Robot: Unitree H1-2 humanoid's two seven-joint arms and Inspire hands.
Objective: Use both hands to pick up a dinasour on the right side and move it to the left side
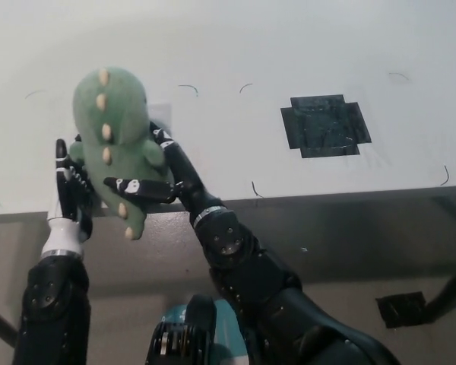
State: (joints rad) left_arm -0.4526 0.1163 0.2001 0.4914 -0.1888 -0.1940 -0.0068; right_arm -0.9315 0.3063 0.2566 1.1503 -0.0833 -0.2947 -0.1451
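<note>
Left hand [67, 199] & right hand [161, 176] are squeezing green plush dinosaur [114, 144] between fingers [133, 187], so it is hanging over bench [289, 46] near edge w/o slipping.

1. A white worktop [304, 46] fills the far part of the scene, its near edge running left to right.
2. A black cross-shaped tape patch [325, 125] lies flat on its right side.
3. Below the near edge, a small black square [401, 309] sits on the grey floor [380, 236], at the right.
</note>
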